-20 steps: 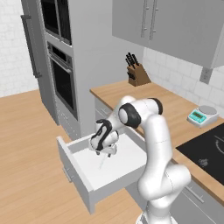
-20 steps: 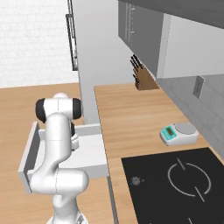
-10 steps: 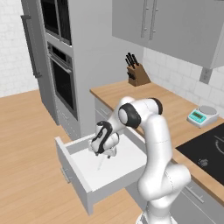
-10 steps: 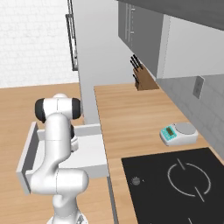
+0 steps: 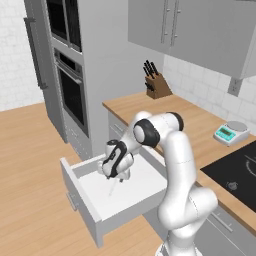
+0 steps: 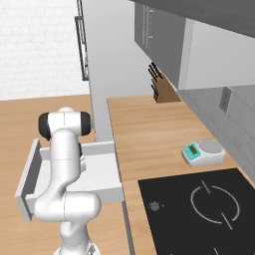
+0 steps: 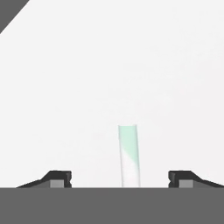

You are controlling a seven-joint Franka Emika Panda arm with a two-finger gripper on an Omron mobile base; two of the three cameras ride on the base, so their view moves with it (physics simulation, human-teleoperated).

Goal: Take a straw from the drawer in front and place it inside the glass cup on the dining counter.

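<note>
My pincer (image 5: 113, 176) hangs spread wide inside the pulled-out, shallow light grey drawer (image 5: 80, 196), holding nothing. The thin, pale, green-tipped straw (image 7: 129, 155) lies on the white drawer floor between my fingertips (image 7: 57, 178), bare floor all round, walls well apart.

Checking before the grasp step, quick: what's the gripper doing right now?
Gripper: open, holding nothing; the straw lies between its fingertips, untouched, in the drawer.
</note>
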